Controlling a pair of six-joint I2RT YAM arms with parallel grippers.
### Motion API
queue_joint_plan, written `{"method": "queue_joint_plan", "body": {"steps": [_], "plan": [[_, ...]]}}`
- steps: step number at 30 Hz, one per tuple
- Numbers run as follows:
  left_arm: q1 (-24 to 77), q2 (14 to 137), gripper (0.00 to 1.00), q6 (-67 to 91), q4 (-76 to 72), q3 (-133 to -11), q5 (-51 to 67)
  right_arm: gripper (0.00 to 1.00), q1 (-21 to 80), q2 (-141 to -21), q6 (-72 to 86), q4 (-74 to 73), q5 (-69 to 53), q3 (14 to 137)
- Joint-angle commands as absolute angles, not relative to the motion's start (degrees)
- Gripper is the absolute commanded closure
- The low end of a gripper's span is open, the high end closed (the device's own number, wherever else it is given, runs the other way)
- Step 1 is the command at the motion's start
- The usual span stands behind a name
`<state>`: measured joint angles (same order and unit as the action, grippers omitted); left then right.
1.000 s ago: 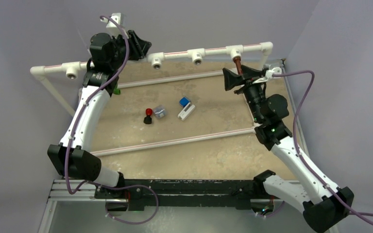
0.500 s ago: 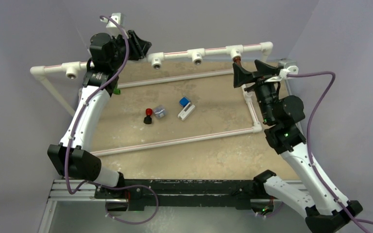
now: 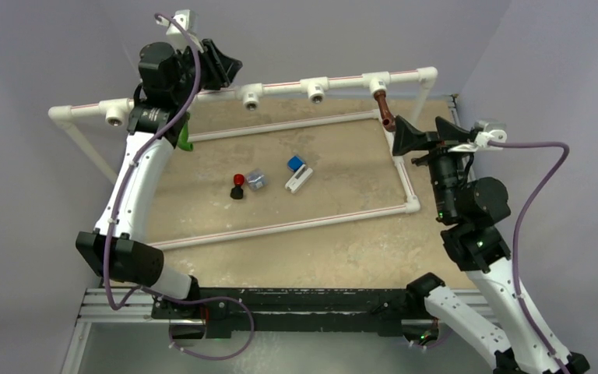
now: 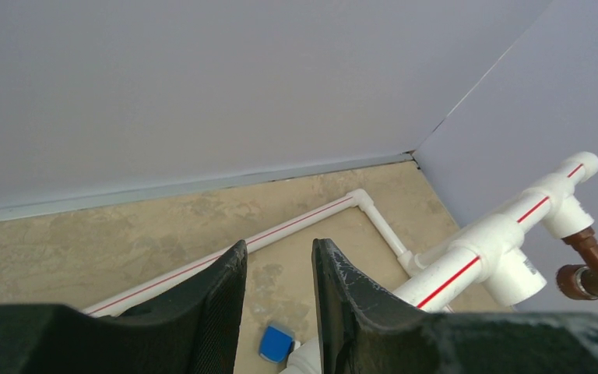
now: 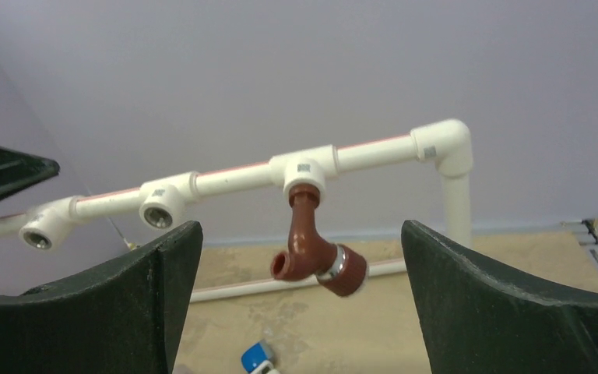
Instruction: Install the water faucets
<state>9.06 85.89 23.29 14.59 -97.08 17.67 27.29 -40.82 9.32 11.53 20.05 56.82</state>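
Reddish-brown faucet (image 5: 311,249) hangs seated in the end tee (image 5: 309,167), right claw (image 3: 406,140) spread wide and clear of it; next, the narrowly parted, empty left claw (image 4: 280,245) likely must move clear of the green faucet (image 3: 184,139) hanging from another tee.

No readable text, labels or numbers anywhere

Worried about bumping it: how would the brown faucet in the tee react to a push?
The brown faucet looks like rigid plastic, so probably stiff. Held only by its stem in the tee, it might swivel or loosen.
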Motion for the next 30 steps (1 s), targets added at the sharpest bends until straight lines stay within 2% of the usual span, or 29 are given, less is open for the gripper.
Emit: {"method": "queue_joint_plan", "body": {"steps": [1, 6, 12, 17, 22, 30], "plan": [[9.1, 84.0, 0.65, 25.7, 11.1, -100.8, 19.0, 0.02, 27.3, -38.5, 14.2, 7.7, 22.2, 52.4], [9.1, 81.3, 0.62, 28.4, 9.0, -101.0, 20.7, 0.02, 27.3, -36.2, 17.2, 6.2, 23.4, 47.0], [9.1, 75.1, 0.62, 34.7, 8.4, -96.1, 28.7, 0.01, 27.3, -33.9, 20.7, 7.4, 24.7, 40.1], [9.1, 69.5, 0.6, 33.8, 14.5, -94.3, 34.0, 0.01, 27.3, -33.0, 21.1, 12.7, 24.6, 32.4], [9.1, 62.3, 0.6, 32.9, 19.9, -88.4, 38.2, 0.01, 27.3, -33.7, 15.3, 24.2, 27.1, 24.7], [9.1, 48.1, 0.6, 31.1, 29.4, -77.4, 35.8, 0.01, 27.3, -41.4, 7.8, 48.4, 35.8, 14.3]]}}
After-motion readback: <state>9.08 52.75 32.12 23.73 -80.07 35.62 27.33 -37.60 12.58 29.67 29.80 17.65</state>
